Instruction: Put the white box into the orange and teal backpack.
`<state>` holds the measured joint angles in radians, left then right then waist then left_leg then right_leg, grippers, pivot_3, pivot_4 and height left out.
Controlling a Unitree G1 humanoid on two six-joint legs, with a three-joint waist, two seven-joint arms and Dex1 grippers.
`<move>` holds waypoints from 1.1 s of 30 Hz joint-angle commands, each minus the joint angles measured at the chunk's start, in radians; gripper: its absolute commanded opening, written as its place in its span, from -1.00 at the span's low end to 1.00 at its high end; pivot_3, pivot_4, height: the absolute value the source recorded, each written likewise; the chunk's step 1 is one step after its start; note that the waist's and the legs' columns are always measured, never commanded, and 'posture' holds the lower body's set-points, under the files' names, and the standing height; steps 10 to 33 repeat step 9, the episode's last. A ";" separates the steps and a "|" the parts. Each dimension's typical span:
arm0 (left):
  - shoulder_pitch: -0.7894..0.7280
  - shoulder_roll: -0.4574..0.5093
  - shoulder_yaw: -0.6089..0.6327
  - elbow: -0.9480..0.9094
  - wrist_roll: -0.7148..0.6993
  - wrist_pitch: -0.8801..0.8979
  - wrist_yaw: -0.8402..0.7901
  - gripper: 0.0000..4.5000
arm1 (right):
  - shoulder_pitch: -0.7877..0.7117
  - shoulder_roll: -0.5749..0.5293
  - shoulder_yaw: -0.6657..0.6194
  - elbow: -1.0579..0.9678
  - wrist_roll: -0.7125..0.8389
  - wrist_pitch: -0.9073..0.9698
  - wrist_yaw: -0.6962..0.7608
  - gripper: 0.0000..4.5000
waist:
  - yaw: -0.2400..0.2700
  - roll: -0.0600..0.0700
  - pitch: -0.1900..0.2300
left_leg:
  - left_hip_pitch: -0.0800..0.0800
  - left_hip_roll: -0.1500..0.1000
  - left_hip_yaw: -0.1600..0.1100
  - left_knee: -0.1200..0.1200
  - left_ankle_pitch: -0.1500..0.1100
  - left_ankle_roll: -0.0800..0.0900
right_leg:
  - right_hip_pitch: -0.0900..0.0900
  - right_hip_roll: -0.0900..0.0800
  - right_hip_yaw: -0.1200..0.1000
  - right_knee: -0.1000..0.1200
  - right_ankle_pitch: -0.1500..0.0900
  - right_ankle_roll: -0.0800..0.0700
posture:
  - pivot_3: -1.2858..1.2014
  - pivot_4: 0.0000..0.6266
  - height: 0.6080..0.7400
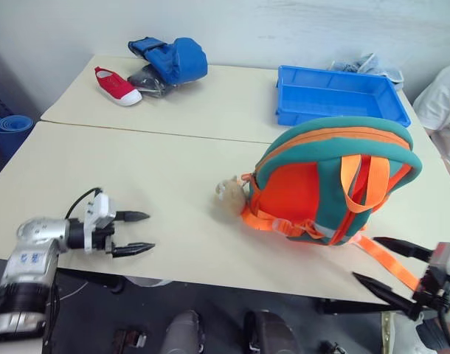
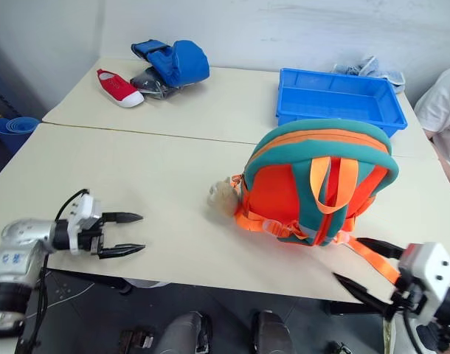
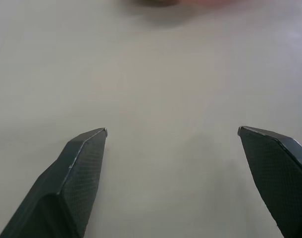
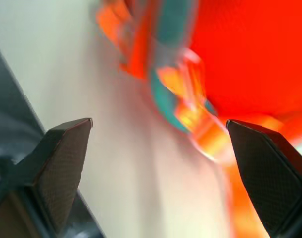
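Both grippers, left [image 1: 142, 232] and right [image 1: 381, 259], agape, empty, at table's near edge [image 1: 232, 286]; backpack [image 1: 332, 179] between.

Backpack [image 4: 240, 54] strap and buckle a motion-blurred smear; person's white sleeve [image 1: 445, 103] cut by the edge.

The two head views look forward and down over the cream table [image 1: 173, 184], sharing the backpack [image 1: 313, 184]. The left wrist camera skims bare tabletop; the right wrist camera faces the backpack closely.
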<state>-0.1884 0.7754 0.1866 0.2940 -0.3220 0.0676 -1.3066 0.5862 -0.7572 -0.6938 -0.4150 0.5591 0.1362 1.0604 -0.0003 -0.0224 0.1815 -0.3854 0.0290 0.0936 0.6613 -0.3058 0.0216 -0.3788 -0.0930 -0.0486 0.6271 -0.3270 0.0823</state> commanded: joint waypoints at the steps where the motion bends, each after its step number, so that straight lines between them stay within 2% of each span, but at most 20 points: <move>1: 0.062 -0.017 0.057 -0.110 -0.002 -0.050 0.102 0.98 | -0.078 -0.037 0.042 0.115 -0.073 -0.130 0.070 0.99 | -0.002 0.002 0.000 | 0.000 0.000 0.000 -0.001 0.000 0.000 | 0.000 -0.001 0.000 0.000 0.000 0.000 | 0.03 -0.52 1.00; 4: 0.149 -0.030 0.079 -0.182 0.011 -0.094 0.156 0.98 | -0.172 -0.049 0.097 0.217 -0.106 -0.183 0.088 0.99 | -0.013 0.004 -0.001 | 0.001 0.000 0.001 -0.003 0.002 0.001 | 0.000 -0.001 0.000 -0.001 0.000 -0.001 | 0.03 -0.52 1.00; 9: 0.221 -0.013 0.081 -0.253 -0.007 -0.067 0.180 0.98 | -0.229 -0.040 0.141 0.307 -0.144 -0.245 0.102 0.99 | -0.015 0.004 -0.001 | 0.004 0.000 0.001 -0.013 0.008 -0.004 | -0.002 0.000 -0.002 0.000 -0.002 -0.004 | 0.03 -0.52 1.00; 33: 0.221 -0.013 0.081 -0.253 -0.007 -0.067 0.180 0.98 | -0.229 -0.040 0.141 0.307 -0.144 -0.245 0.102 0.99 | -0.015 0.004 -0.001 | 0.004 0.000 0.001 -0.013 0.008 -0.004 | -0.002 0.000 -0.002 0.000 -0.002 -0.004 | 0.03 -0.52 1.00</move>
